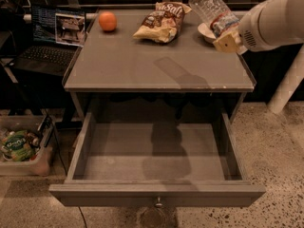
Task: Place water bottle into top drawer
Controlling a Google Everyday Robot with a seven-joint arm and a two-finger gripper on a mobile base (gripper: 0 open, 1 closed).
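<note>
The water bottle point(210, 7) is clear and ribbed, with a red-and-white label band near its lower end. It is held tilted above the right rear of the grey tabletop. My gripper point(227, 32) comes in from the right on a white arm and is shut on the bottle's lower end, where its tan fingers point(225, 42) show. The bottle's cap is hidden. The top drawer point(156, 194) stands pulled fully open below the tabletop, its inside bare, with a small round metal knob point(158, 203) on its front panel.
On the tabletop point(142, 61) lie an orange point(108, 21) at the back left, a chip bag point(161, 22) at the back middle and a white bowl point(207, 32) under the bottle. A laptop point(50, 39) and a bin of items point(21, 148) stand at the left.
</note>
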